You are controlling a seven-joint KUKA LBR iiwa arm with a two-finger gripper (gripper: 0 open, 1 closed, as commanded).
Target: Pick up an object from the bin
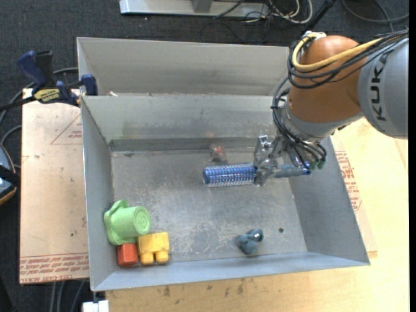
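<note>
My gripper (262, 168) is low in the right middle of the bin, directly at the neck of a blue hairbrush (227, 175). The brush lies crosswise, its bristled head pointing left and its blue handle running right under the wrist. It looks level with the bin floor. A small reddish-grey piece (218, 152) lies just behind the brush, close to the back wall. A small grey-blue lump (249, 241) lies in front of the gripper, close to the front wall.
In the front left corner stand a green cup (127, 222) on its side, a yellow block (154, 248) and an orange block (127, 255). The arm's orange cover and cables hang over the bin's right wall.
</note>
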